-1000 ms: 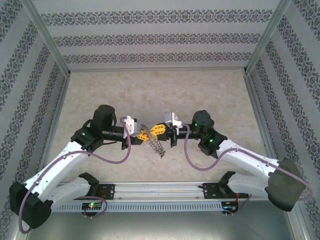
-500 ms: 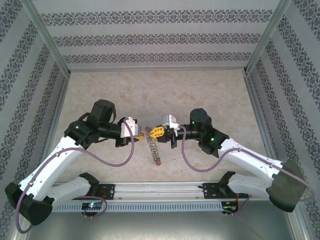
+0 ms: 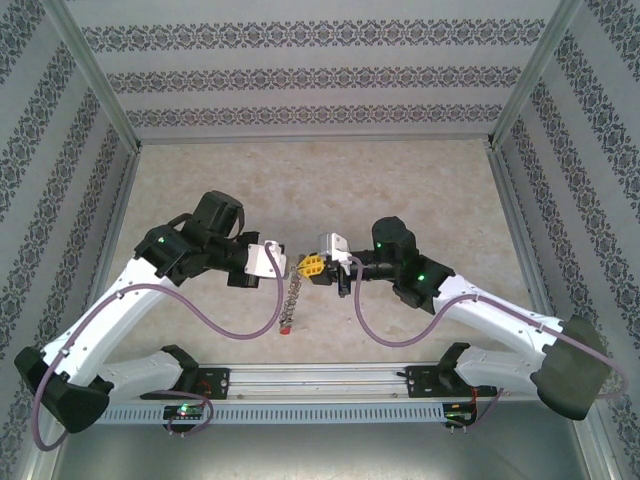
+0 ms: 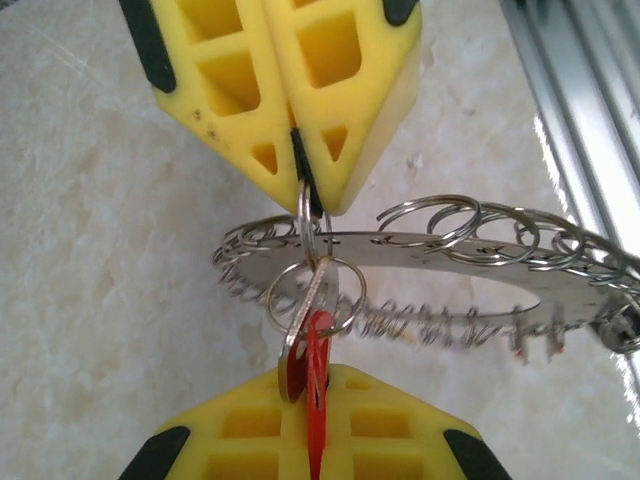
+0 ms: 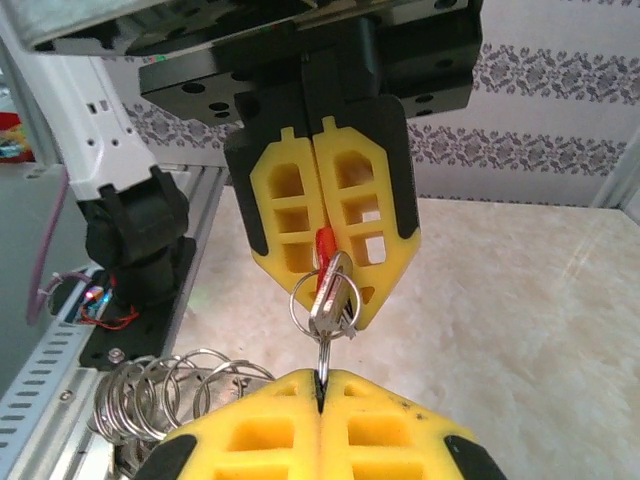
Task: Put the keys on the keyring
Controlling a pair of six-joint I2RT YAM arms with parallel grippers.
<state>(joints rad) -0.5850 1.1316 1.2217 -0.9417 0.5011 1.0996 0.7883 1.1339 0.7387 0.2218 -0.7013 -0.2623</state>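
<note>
Two things worry me from here. First, the keyring [image 4: 450, 248] is hanging in the air between the arms, clear of the desk [image 4: 120, 250]. As far as I can judge, its whole weight, little loops [image 4: 500, 225] and all, goes through one small split ring [image 4: 303, 215]. If that wire slips out of the pinch, the whole bunch drops and I'd have to fish it back up. Second, the two grippers are nose to nose with almost no gap. Any off-axis pull could twist the red-tagged key [image 4: 312, 340] out of its grip, or just bump the grippers together.

On the grippers: the left gripper [image 4: 312, 385], bottom centre of the left wrist frame, is closed right down on the red-tagged key, with the blade poking up. The right gripper [image 4: 303, 170], top centre of that frame, is clamped tight on the small split ring just above the key. Honestly, the wire is so thin I can't swear it's the small ring and not the edge of the keyring itself. In the top view the keyring dangles just below centre, under both gripper tips.
</note>
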